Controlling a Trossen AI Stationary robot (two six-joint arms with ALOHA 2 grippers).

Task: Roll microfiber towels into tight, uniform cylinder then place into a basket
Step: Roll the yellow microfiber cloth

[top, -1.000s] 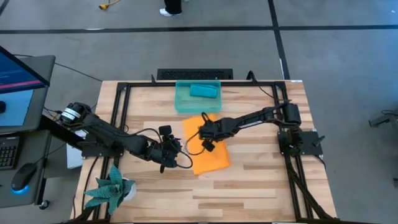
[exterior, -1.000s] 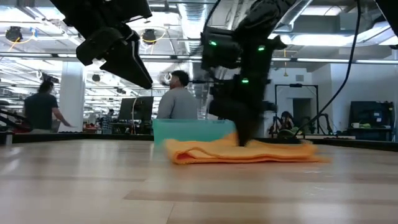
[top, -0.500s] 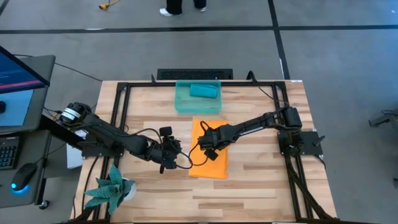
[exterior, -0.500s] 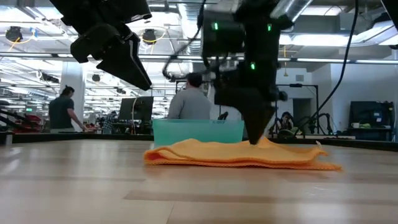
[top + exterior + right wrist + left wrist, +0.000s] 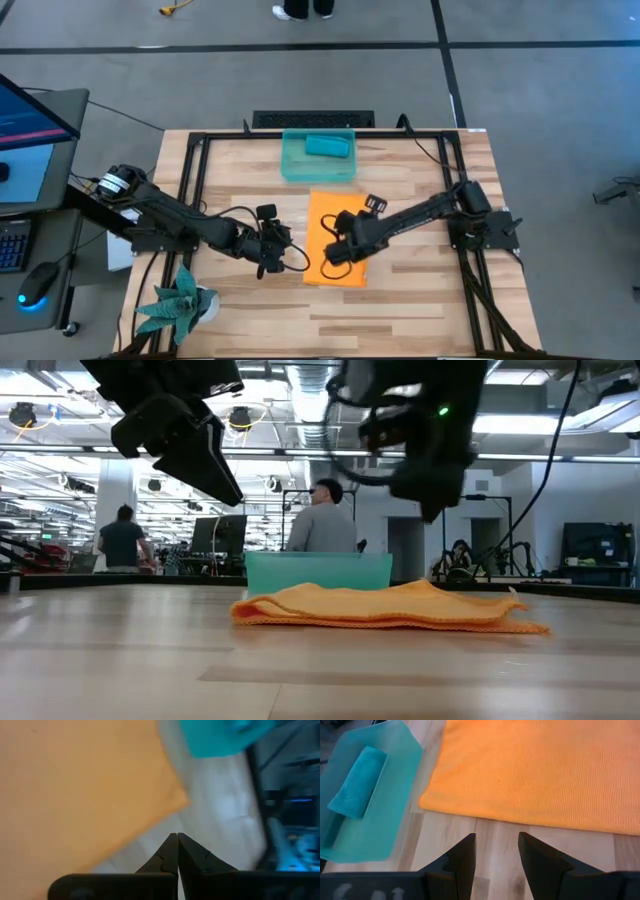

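Observation:
The orange towel (image 5: pixel 340 225) lies spread flat on the table in front of the basket (image 5: pixel 293 165); in the low view it is a low, slightly rumpled layer (image 5: pixel 390 608). A teal-blue towel, rolled (image 5: pixel 327 147), lies inside the basket. My right gripper (image 5: pixel 332 254) hangs shut above the towel's right part, clear of it in the low view (image 5: pixel 432 510). My left gripper (image 5: pixel 496 845) is open and held above the wood just left of the towel's left edge, touching nothing.
A green spiky plant (image 5: pixel 180 300) stands at the near left corner. A black metal frame (image 5: pixel 190 150) runs around the table's edges. Bare wood lies right of and in front of the towel. People stand in the room beyond the table (image 5: pixel 325 520).
My right gripper has risen off the orange towel, tipping and turning as it went. The towel, skewed and bunched a second ago, has been drawn toward the near edge and now lies as a straight flat rectangle.

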